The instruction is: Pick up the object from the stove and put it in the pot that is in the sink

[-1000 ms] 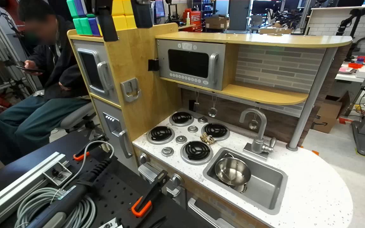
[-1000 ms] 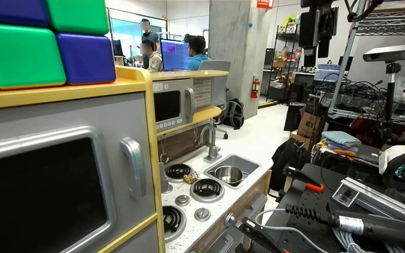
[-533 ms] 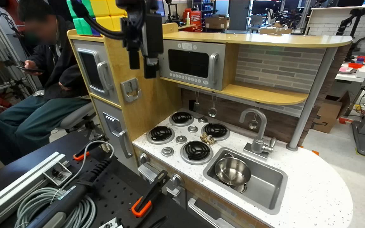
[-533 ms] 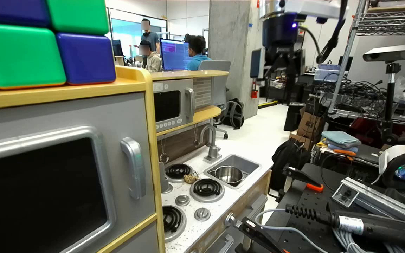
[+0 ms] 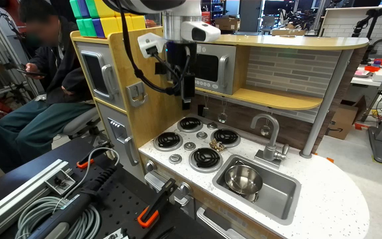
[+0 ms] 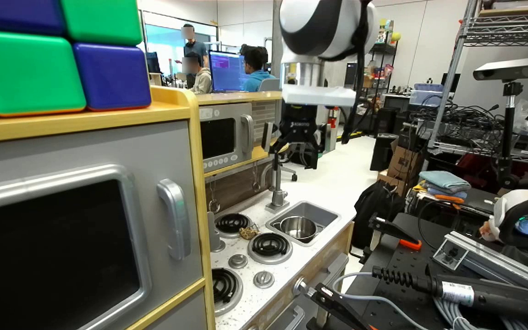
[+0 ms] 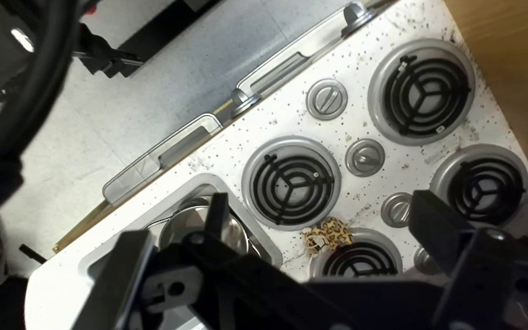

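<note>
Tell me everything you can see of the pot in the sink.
The pot is round, uncovered and shiny, seemingly steel, with looped handles on two opposite sides. Its mouth faces up, and the inside that shows is bare, reflective metal. It sits in the sink, at the end nearest the stove; nothing grips it. Whether it touches the sink's walls or tilts slightly is unclear.

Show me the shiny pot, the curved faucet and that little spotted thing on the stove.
Shiny pot (image 5: 243,181): in an exterior view, on its bare inside.
Curved faucet (image 5: 273,138): in an exterior view, on its upright neck.
Spotted thing (image 7: 331,233): in the wrist view, on its yellow, dark-spotted surface.
</note>
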